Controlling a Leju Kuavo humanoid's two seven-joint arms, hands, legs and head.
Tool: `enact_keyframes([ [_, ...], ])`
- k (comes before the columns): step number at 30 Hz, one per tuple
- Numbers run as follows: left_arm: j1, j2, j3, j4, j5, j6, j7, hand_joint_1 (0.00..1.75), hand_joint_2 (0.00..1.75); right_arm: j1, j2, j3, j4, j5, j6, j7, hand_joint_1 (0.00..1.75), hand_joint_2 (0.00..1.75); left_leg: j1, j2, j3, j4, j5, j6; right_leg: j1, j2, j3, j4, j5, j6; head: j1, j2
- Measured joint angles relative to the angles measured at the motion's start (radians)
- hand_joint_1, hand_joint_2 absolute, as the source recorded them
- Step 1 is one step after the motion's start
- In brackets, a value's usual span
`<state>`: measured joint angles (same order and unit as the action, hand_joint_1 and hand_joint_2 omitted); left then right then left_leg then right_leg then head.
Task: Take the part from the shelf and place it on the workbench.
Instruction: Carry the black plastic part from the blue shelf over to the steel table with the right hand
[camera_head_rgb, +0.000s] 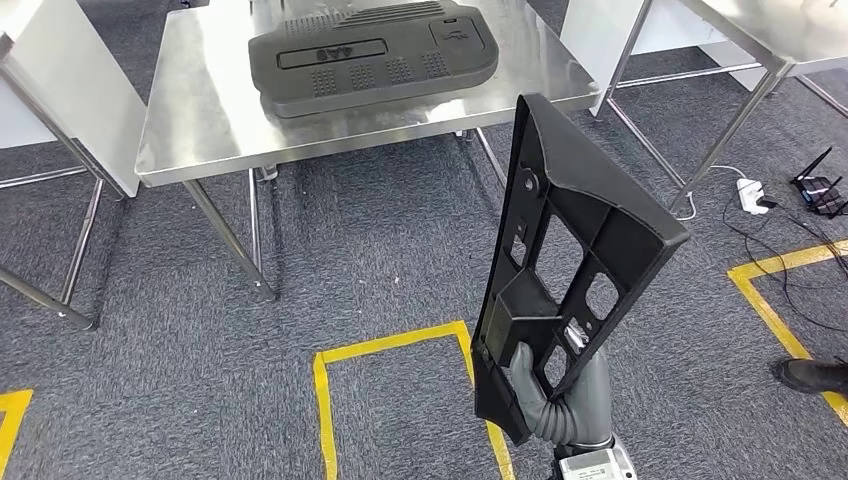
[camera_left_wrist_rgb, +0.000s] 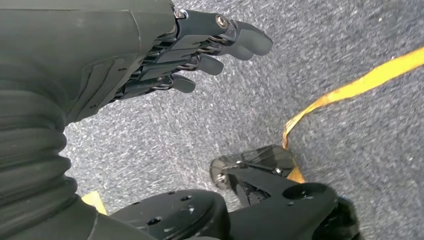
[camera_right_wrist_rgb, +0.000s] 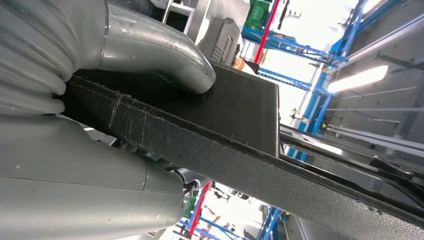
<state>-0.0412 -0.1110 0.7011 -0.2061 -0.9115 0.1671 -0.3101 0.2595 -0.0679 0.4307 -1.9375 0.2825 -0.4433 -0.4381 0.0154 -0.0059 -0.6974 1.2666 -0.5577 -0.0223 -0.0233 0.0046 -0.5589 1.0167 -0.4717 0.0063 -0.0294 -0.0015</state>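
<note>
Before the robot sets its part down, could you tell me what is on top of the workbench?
A large dark moulded panel lies flat on the steel workbench; whatever lies under it is hidden.

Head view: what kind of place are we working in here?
Probably a factory or workshop floor set up for handling trials. Steel workbenches stand on grey carpet marked with yellow tape, a moulded black part lies on one, and the right wrist view shows blue racking and strip lights.
</note>
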Motion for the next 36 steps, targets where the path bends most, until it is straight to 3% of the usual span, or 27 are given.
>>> enact_keyframes([
  [1, 0.000, 0.000, 0.000, 0.000, 0.000, 0.000, 0.000, 0.00, 1.75, 0.000, 0.000, 0.000, 0.000, 0.000, 0.000, 0.000, 1.75, 1.75, 0.002, 0.001, 0.026, -0.067, 0.045, 0.000, -0.001, 0.002, 0.009, 0.000, -0.006, 0.004, 0.000, 0.000],
  [3, -0.001, 0.001, 0.001, 0.000, 0.000, 0.000, 0.000, 0.00, 1.75, 0.000, 0.000, 0.000, 0.000, 0.000, 0.000, 0.000, 1.75, 1.75, 0.002, 0.001, 0.078, -0.183, 0.095, 0.004, 0.002, 0.004, 0.018, 0.001, -0.018, 0.015, -0.001, 0.000],
  [4, -0.001, 0.001, 0.001, 0.001, 0.000, 0.000, 0.000, 0.00, 1.75, 0.000, 0.000, 0.000, 0.000, 0.000, 0.000, 0.000, 1.75, 1.75, 0.000, 0.001, 0.090, -0.209, 0.100, 0.009, 0.004, 0.004, 0.019, 0.000, -0.023, 0.021, -0.001, 0.000],
  [8, -0.002, 0.000, 0.001, 0.001, 0.000, 0.000, 0.000, 0.00, 1.75, -0.001, 0.000, 0.001, -0.001, 0.000, 0.000, 0.001, 1.75, 1.75, -0.005, -0.002, 0.098, -0.225, 0.093, 0.037, 0.003, 0.003, 0.019, 0.006, -0.034, 0.041, 0.000, 0.000],
  [10, -0.002, 0.000, 0.001, 0.001, 0.000, -0.002, 0.000, 0.00, 1.75, -0.003, -0.001, 0.000, -0.001, -0.001, 0.000, 0.001, 1.75, 1.75, -0.002, -0.002, 0.104, -0.230, 0.092, 0.050, 0.003, 0.001, -0.026, 0.088, -0.068, 0.040, 0.004, 0.000],
  [12, -0.003, 0.000, 0.001, 0.001, 0.000, -0.005, 0.000, 0.00, 1.75, -0.004, -0.001, 0.000, -0.001, -0.002, 0.000, 0.002, 1.75, 1.75, -0.004, -0.003, 0.107, -0.230, 0.086, 0.058, 0.004, 0.001, -0.110, 0.225, -0.112, 0.034, 0.006, 0.000],
  [13, -0.004, 0.000, 0.001, 0.001, 0.000, -0.005, 0.000, 0.00, 1.75, -0.004, -0.001, 0.000, -0.001, -0.003, 0.000, 0.003, 1.75, 1.75, -0.005, -0.003, 0.110, -0.230, 0.083, 0.060, 0.004, 0.001, -0.145, 0.275, -0.121, 0.035, 0.006, 0.000],
  [14, -0.003, 0.000, 0.001, 0.001, 0.000, -0.006, 0.000, 0.00, 1.75, -0.004, -0.001, 0.000, -0.001, -0.004, 0.000, 0.003, 1.75, 1.75, -0.005, -0.004, 0.114, -0.230, 0.079, 0.061, 0.004, 0.001, -0.164, 0.290, -0.114, 0.040, 0.006, 0.000],
  [15, -0.003, 0.000, 0.001, 0.001, 0.000, -0.006, 0.000, 0.00, 1.75, -0.004, -0.001, 0.000, 0.000, -0.004, 0.000, 0.004, 1.75, 1.75, -0.005, -0.006, 0.121, -0.230, 0.074, 0.060, 0.004, 0.001, -0.162, 0.263, -0.089, 0.048, 0.006, 0.000],
  [17, -0.002, -0.001, 0.001, 0.001, 0.000, -0.006, 0.000, 0.00, 1.75, -0.004, -0.001, 0.000, 0.000, -0.004, 0.000, 0.005, 1.75, 1.75, -0.006, -0.010, 0.135, -0.230, 0.063, 0.056, 0.005, 0.000, -0.114, 0.126, -0.014, 0.061, 0.007, 0.000],
  [19, -0.003, -0.001, 0.001, 0.001, 0.000, -0.006, 0.000, 0.00, 1.75, -0.004, -0.001, 0.000, 0.000, -0.004, 0.000, 0.005, 1.75, 1.75, -0.011, -0.013, 0.145, -0.231, 0.050, 0.046, 0.010, -0.001, -0.068, 0.025, 0.032, 0.055, 0.008, 0.000],
  [21, -0.004, -0.001, 0.001, 0.001, 0.000, -0.006, -0.001, 0.00, 1.75, -0.004, -0.001, 0.000, 0.000, -0.004, 0.000, 0.005, 1.75, 1.75, -0.014, -0.014, 0.151, -0.235, 0.043, 0.037, 0.016, 0.000, -0.055, 0.008, 0.037, 0.041, 0.008, 0.000],
  [24, -0.004, 0.000, 0.001, -0.001, 0.000, -0.005, -0.001, 0.00, 1.75, -0.005, 0.000, -0.001, -0.001, -0.005, 0.001, 0.005, 1.75, 1.75, -0.011, -0.010, 0.152, -0.213, 0.024, 0.021, 0.003, 0.001, -0.039, 0.000, 0.032, 0.020, 0.006, 0.000],
  [26, -0.004, 0.000, 0.001, -0.001, 0.000, -0.005, -0.001, 0.00, 1.75, -0.005, 0.000, -0.001, -0.001, -0.006, 0.003, 0.005, 1.75, 1.75, -0.009, -0.005, 0.105, -0.108, -0.023, 0.013, -0.001, -0.002, -0.023, -0.004, 0.024, 0.005, 0.002, 0.000],
  [28, -0.003, 0.000, 0.001, -0.001, 0.000, -0.005, -0.001, 0.00, 1.75, -0.005, 0.000, -0.001, 0.000, -0.007, 0.006, 0.005, 1.75, 1.75, -0.006, -0.002, 0.025, 0.023, -0.064, 0.007, 0.000, -0.002, -0.011, -0.004, 0.014, -0.003, 0.000, 0.000],
  [29, -0.003, 0.000, 0.001, -0.001, -0.001, -0.005, -0.001, 0.00, 1.75, -0.005, 0.000, -0.001, 0.000, -0.008, 0.007, 0.005, 1.75, 1.75, -0.004, -0.002, -0.002, 0.053, -0.060, 0.005, 0.000, -0.001, -0.005, -0.004, 0.009, -0.003, 0.000, 0.000],
  [30, -0.002, 0.000, 0.001, -0.001, -0.001, -0.005, -0.001, 0.00, 1.75, -0.005, 0.000, -0.001, 0.000, -0.008, 0.008, 0.005, 1.75, 1.75, -0.002, -0.001, -0.010, 0.043, -0.035, 0.004, 0.000, 0.001, 0.002, -0.004, 0.003, -0.001, 0.000, 0.000],
  [33, -0.002, 0.000, 0.002, 0.000, -0.001, -0.006, -0.001, 0.00, 1.75, -0.005, 0.000, -0.002, 0.000, -0.008, 0.009, 0.005, 1.75, 1.75, 0.002, 0.002, 0.053, -0.136, 0.088, 0.004, 0.000, 0.006, 0.029, -0.002, -0.019, 0.013, -0.002, 0.000],
  [34, -0.003, 0.000, 0.002, 0.000, -0.001, -0.006, -0.002, 0.00, 1.75, -0.006, 0.000, -0.002, 0.000, -0.008, 0.009, 0.004, 1.75, 1.75, 0.001, 0.001, 0.073, -0.182, 0.106, 0.007, 0.003, 0.007, 0.032, -0.002, -0.026, 0.019, -0.004, 0.000],
  [36, -0.004, -0.001, 0.002, 0.001, -0.001, -0.007, -0.004, 0.00, 1.75, -0.007, 0.000, -0.003, 0.000, -0.008, 0.010, 0.003, 1.75, 1.75, -0.003, -0.001, 0.086, -0.212, 0.102, 0.016, 0.008, 0.008, 0.032, -0.006, -0.034, 0.030, -0.004, 0.000],
])
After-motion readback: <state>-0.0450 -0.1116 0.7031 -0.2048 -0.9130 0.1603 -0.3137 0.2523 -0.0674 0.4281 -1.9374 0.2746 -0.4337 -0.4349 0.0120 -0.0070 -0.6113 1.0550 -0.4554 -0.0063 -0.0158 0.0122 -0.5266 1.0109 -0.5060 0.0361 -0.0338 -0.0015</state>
